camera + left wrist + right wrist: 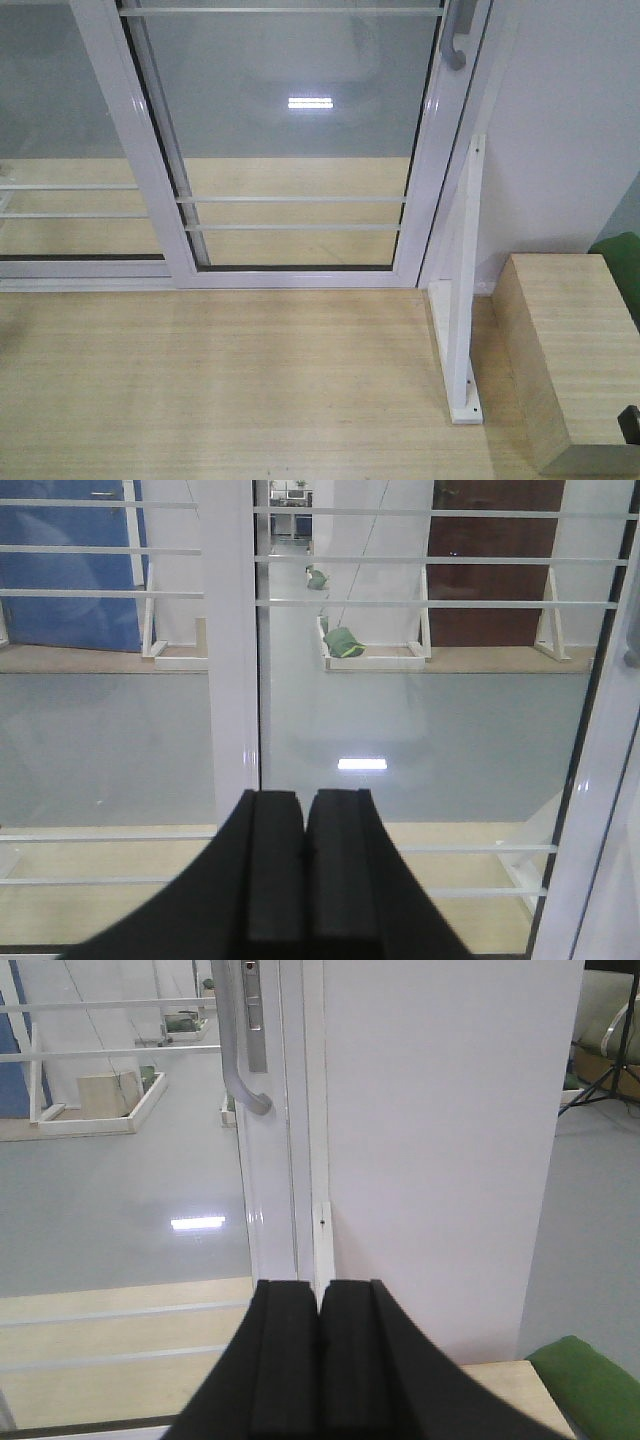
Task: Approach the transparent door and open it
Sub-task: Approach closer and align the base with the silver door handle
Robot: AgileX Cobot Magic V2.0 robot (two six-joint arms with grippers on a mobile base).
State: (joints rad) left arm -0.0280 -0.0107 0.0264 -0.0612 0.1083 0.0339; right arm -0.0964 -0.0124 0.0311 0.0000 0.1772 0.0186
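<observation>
**Big glass door, one small handle**

The door [300, 130] stands right in front of the robot, across the wood floor [220, 380]. It looks shut: its right edge sits by the white wall [560, 130]. To its left is another glass panel [60, 100] with no handle.

The door is tall glass in a white metal frame [425, 190], with thin bars [290, 199] across it. I think it is heavy and stiff and will slide sideways, not swing. The glass [280, 90] is smooth and slippery, and it can break, so it is a bad place to push.

The best place to take hold is the handle [238, 1060]. It is a curved grey bar on the door's right edge, beside a lock plate [255, 1020]. It is hard metal and looks to have a gap behind it, so a gripper can hook around it.

The right gripper [320, 1310] is the near one. The handle is up and to its left, not touching it. This gripper is closed tight and holds nothing. The left gripper [304, 820] faces the glass farther left. It is closed tight too, with nothing in it. A slow, steady pull is likely best for so big a door.
</observation>
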